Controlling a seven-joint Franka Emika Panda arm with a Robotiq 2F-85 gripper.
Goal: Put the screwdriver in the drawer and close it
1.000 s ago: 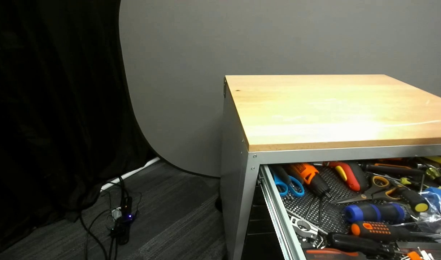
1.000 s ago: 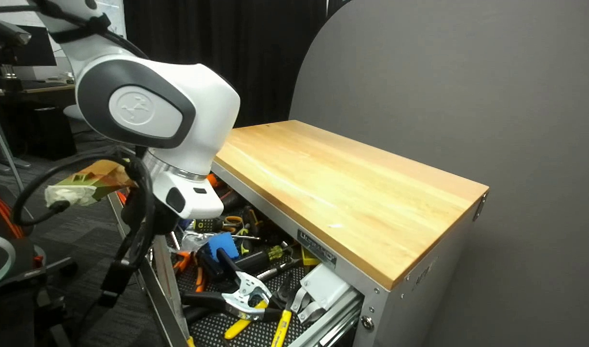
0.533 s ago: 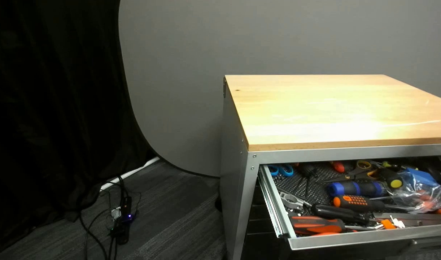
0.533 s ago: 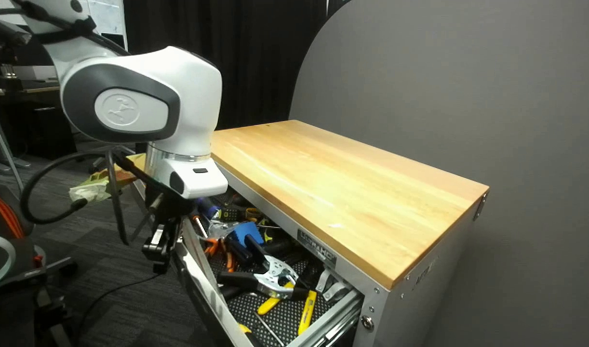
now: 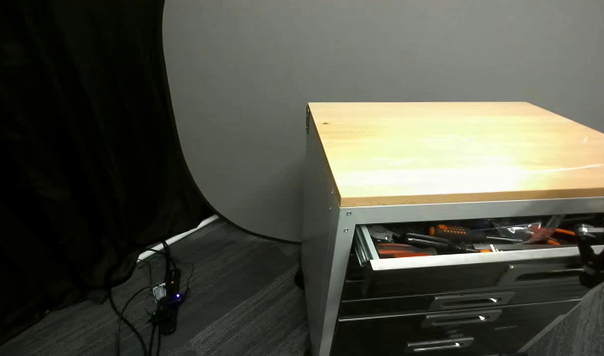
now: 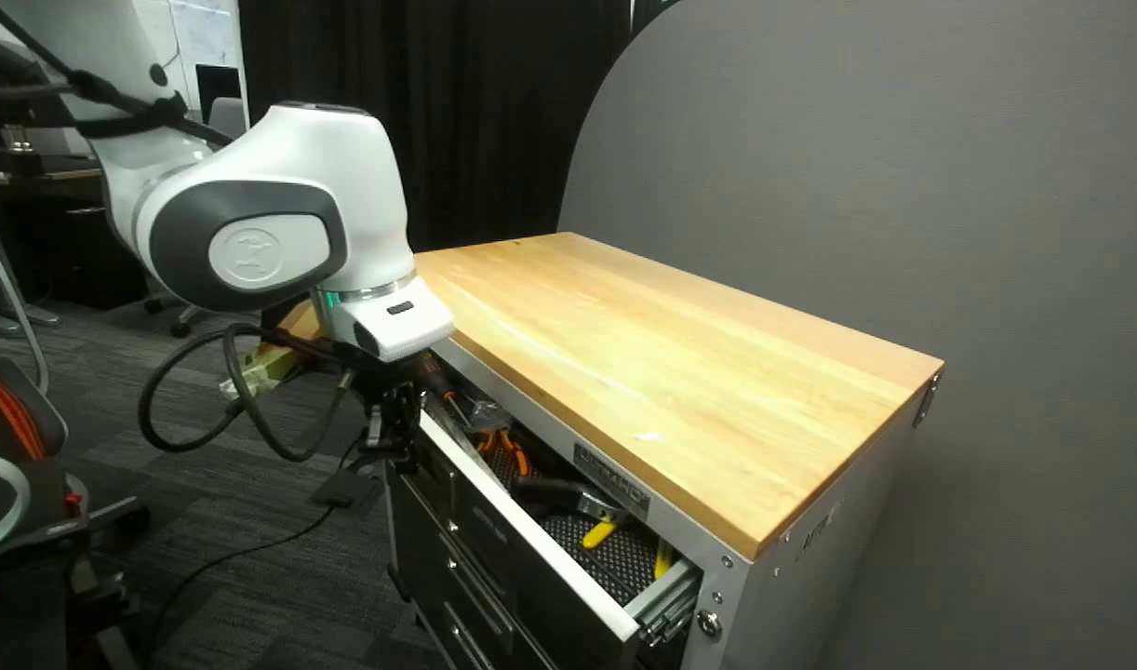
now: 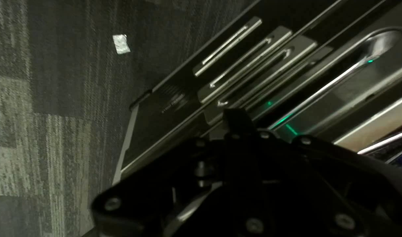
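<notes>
One white robot arm (image 6: 271, 209) is being seen at the left in an exterior view, a black cable (image 6: 144, 409) being looped beneath it. Below the arm, the dark gripper (image 7: 238, 120) is being held just beside the front of the drawer (image 6: 531, 530); whether it is being touched cannot be told. In the wrist view its fingers (image 7: 238, 124) are being shown narrow, close together, and whether anything is being pinched between them is too dark to tell. From beside them a silver bar handle (image 7: 319, 93) is being seen slanting up rightward. The drawer is being shown partly open, an orange-handled tool (image 6: 515, 454), then a black-handled tool (image 6: 550, 491) and two yellow grips (image 6: 600, 533) being borne by its black liner (image 6: 635, 556). The screwdriver is being seen lying in the open drawer; the drawer's rear is being hidden by the wooden worktop (image 6: 662, 391) of the grey cabinet (image 6: 810, 596), beyond which, at the right, a grey panel (image 6: 903, 186) is being seen.
</notes>
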